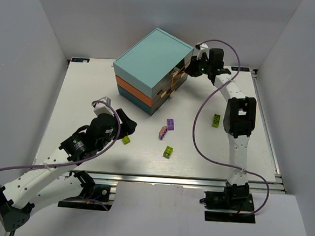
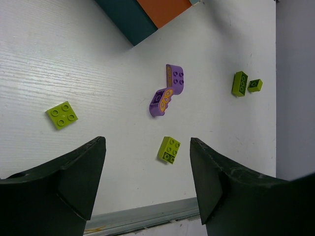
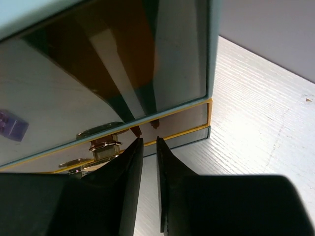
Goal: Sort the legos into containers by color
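The chest [image 1: 151,58] stands at the back middle with light teal, orange and dark teal layers. My right gripper [image 1: 192,68] is at its right front; in the right wrist view its fingers [image 3: 149,142] are nearly together with nothing between them, tips at the lower edge of the top drawer's glossy front [image 3: 123,64], beside a gold knob [image 3: 104,145]. My left gripper [image 1: 127,121] is open and empty above the table [image 2: 147,147]. Loose bricks lie ahead of it: yellow-green [image 2: 62,114], two purple [image 2: 175,78] [image 2: 161,102], and green [image 2: 169,149] [image 2: 239,83].
A small green brick [image 2: 255,85] lies beside the far green one, which shows in the top view [image 1: 216,120] near the right arm. The table's metal front edge [image 2: 142,216] is just below the left gripper. White walls enclose the table.
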Robot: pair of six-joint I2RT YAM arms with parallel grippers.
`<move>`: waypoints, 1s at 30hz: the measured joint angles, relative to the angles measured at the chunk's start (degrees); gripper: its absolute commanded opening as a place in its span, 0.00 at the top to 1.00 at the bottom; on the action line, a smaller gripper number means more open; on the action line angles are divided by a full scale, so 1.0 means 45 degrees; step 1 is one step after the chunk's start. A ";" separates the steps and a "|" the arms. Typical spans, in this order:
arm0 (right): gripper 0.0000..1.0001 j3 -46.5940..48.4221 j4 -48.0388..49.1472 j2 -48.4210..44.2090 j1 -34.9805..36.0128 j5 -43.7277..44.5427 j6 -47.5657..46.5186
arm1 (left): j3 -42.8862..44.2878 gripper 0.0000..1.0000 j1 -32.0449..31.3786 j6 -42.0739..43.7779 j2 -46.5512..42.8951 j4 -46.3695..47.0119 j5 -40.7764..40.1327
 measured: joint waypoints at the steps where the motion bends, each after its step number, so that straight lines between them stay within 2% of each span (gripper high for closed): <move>1: 0.74 0.0000 0.0044 0.0019 -0.0015 -0.0039 0.0053 | 0.0000 0.17 0.0000 -0.0019 0.0024 0.0005 0.0000; 5: 0.74 -0.0165 0.0321 0.0005 -0.0073 -0.0165 0.0238 | 0.0000 0.16 0.0000 -0.0078 0.0301 0.0039 0.0005; 9: 0.71 -0.2307 0.1433 -0.0899 -0.0155 -0.0155 0.0311 | -0.0005 0.10 0.0000 -0.0136 0.0374 0.0102 0.0010; 12: 0.59 -0.4595 0.1778 -0.2035 -0.0214 -0.0767 0.0403 | -0.0146 0.10 0.0000 -0.0316 0.0321 0.0287 0.0015; 13: 0.51 -0.5119 0.1836 -0.2317 -0.0214 -0.1015 0.0423 | -0.0233 0.10 0.0000 -0.0350 0.0282 0.0330 0.0019; 14: 0.47 -0.5518 0.1885 -0.2526 -0.0214 -0.1307 0.0457 | -0.0359 0.10 0.0000 -0.0413 0.0238 0.0364 0.0015; 18: 0.38 -0.6528 0.2283 -0.2914 -0.0175 -0.2521 0.0481 | -0.0699 0.09 0.0024 -0.0549 0.0126 0.0359 0.0044; 25: 0.24 -0.8553 0.4235 -0.3172 0.0189 -0.4838 0.1987 | -0.0709 0.09 0.0029 -0.0656 0.0053 0.0350 0.0053; 27: 0.19 -0.9049 0.4721 -0.3395 0.0461 -0.5095 0.2351 | -0.0724 0.09 0.0029 -0.0714 -0.0049 0.0355 0.0053; 28: 0.11 -0.9204 0.4857 -0.3536 0.0636 -0.5149 0.2501 | -0.0763 0.09 0.0029 -0.0748 -0.0126 0.0374 0.0053; 30: 0.11 -0.9233 0.5119 -0.3750 0.1064 -0.5085 0.2749 | -0.0884 0.09 0.0029 -0.0811 -0.0306 0.0355 0.0049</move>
